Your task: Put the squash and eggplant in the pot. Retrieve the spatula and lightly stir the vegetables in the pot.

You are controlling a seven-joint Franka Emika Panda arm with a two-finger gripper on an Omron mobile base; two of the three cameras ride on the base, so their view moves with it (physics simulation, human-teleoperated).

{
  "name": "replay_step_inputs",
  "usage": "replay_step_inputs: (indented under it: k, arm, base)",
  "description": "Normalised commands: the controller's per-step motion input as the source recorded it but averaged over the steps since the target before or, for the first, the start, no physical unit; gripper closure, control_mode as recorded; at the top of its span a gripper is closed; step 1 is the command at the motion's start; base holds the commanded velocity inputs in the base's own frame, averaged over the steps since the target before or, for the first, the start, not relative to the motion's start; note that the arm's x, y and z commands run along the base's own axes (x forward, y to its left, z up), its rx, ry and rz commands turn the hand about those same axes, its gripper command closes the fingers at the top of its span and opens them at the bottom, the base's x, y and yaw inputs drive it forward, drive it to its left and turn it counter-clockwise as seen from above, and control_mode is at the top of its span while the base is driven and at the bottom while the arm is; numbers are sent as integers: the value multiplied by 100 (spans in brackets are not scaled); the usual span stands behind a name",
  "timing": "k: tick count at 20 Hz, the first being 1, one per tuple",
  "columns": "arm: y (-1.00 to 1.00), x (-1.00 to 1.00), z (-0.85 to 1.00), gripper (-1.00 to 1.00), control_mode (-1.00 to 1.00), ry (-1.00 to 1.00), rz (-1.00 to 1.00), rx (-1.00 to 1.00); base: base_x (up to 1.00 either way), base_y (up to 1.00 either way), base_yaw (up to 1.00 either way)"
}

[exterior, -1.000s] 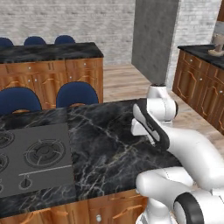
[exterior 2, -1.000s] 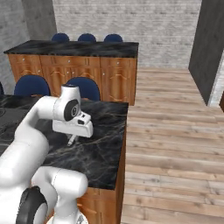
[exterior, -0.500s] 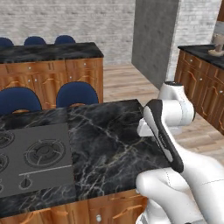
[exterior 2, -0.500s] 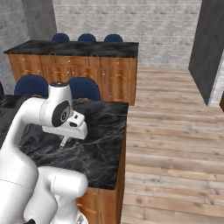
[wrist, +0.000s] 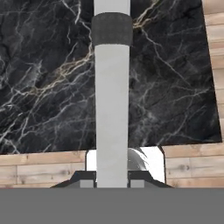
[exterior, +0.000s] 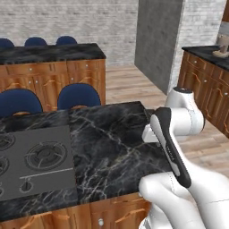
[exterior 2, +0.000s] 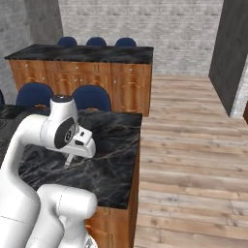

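Note:
My gripper (wrist: 112, 183) is shut on the spatula (wrist: 112, 100), whose long pale grey handle with a dark band rises straight up the hand view from between the fingertips (wrist: 86, 182). Beneath it lie the black marble counter (wrist: 175, 87) and its edge, with wooden floor beyond. In the right base view the gripper (exterior 2: 77, 150) hangs over the counter's right part, and the spatula (exterior 2: 69, 160) shows as a thin grey stick below it. In the left base view the hand (exterior: 150, 132) sits half hidden behind the forearm. The pot, squash and eggplant are out of view.
A grey cooktop (exterior: 40, 156) with round burners is set into the counter's left part. Blue chairs (exterior: 78, 95) stand behind the counter, and a second wooden counter (exterior 2: 82, 53) stands farther back. Wooden floor (exterior 2: 193, 160) runs along the right.
The arm has drawn back toward its base and its upper joint has shifted right in the left base view. The spatula has stayed in the shut gripper.

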Motion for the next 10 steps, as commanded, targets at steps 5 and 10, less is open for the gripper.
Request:
replay_step_inputs:
  k: [5,10]
  arm:
    - [0,0,0,100,100,0,0,0]
    - [0,0,0,100,100,0,0,0]
  base:
    - [-89,64,0]
    - [-45,100,0]
